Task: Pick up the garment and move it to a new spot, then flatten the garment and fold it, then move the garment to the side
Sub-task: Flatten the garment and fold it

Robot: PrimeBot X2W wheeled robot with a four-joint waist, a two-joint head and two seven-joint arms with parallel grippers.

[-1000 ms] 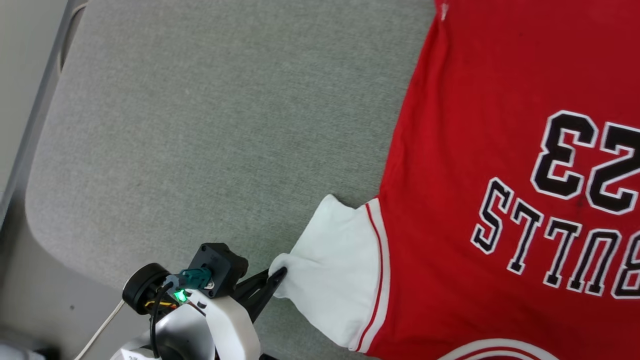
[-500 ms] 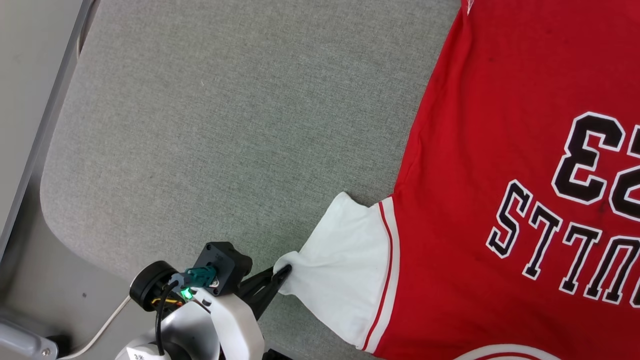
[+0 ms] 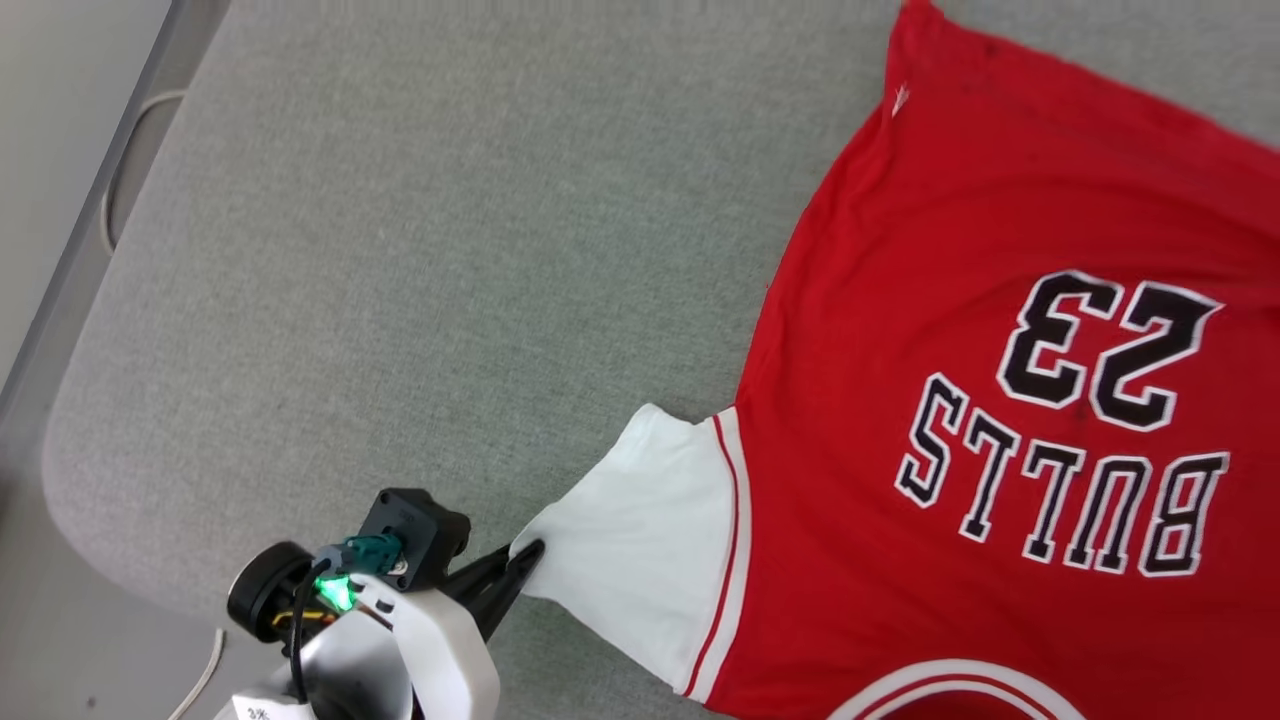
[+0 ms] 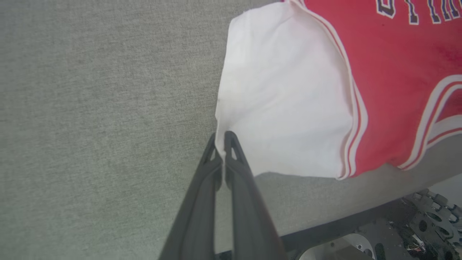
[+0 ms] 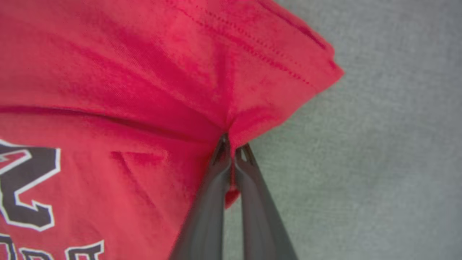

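Note:
The garment [image 3: 1000,300], a red jersey T-shirt with "BULLS 23" lettering facing up, lies spread on the grey padded table [image 3: 450,250]. Its white sleeve [image 3: 640,545] points toward the lower left of the head view. My left gripper [image 3: 528,552] is shut on the outer corner of that sleeve [image 4: 281,90], its tips [image 4: 221,139] pinching the white cloth. My right gripper [image 5: 232,144] is shut on the garment's red cloth [image 5: 144,72] near a hemmed corner, and the cloth puckers into folds at its tips.
The table's rounded near-left corner [image 3: 70,500] drops to a grey floor. A white cable [image 3: 205,680] runs beside my left arm. The table's near edge and parts of my base [image 4: 415,216] show below the sleeve.
The head camera has shifted, so more of the garment's far hem and lettering shows. My left gripper keeps its hold on the sleeve corner.

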